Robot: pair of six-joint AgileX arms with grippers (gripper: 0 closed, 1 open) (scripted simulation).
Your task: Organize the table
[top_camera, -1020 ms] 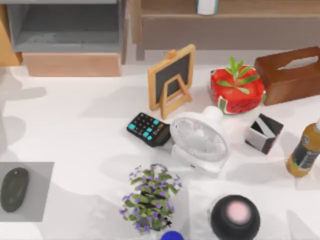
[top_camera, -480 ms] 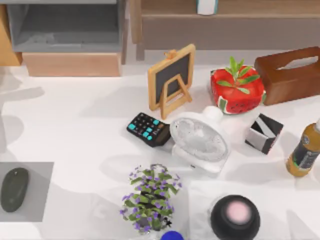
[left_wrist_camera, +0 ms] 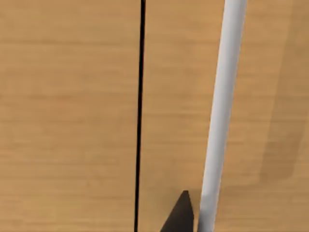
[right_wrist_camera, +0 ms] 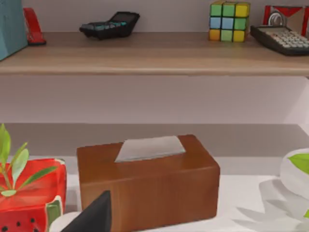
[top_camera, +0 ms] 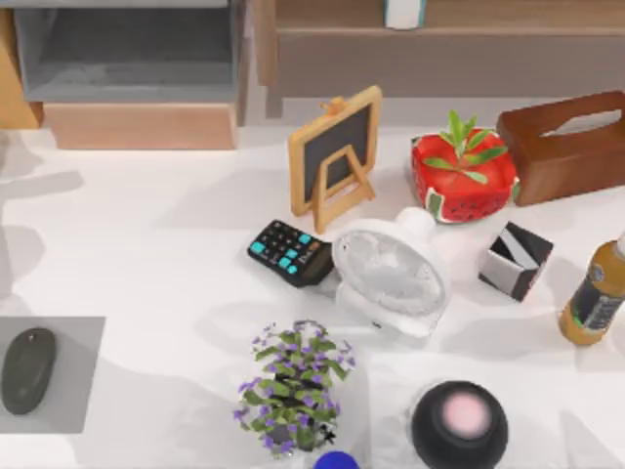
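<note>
The white table holds a black calculator, a small chalkboard easel, a white fan, a red pot with a green plant, a brown tissue box, a black-and-white box, a bottle, a purple-flowered plant and a black round speaker. A dark mouse lies on a grey pad at the left. A dark tip of my right gripper shows before the tissue box. My left gripper's dark tip faces a wooden panel.
A wood-and-grey shelf unit runs along the back of the table. In the right wrist view its wooden shelf carries a calculator, a colour cube and a second calculator. A blue object sits at the front edge.
The shadows on the left side of the table have shifted slightly. No object on the table has moved.
</note>
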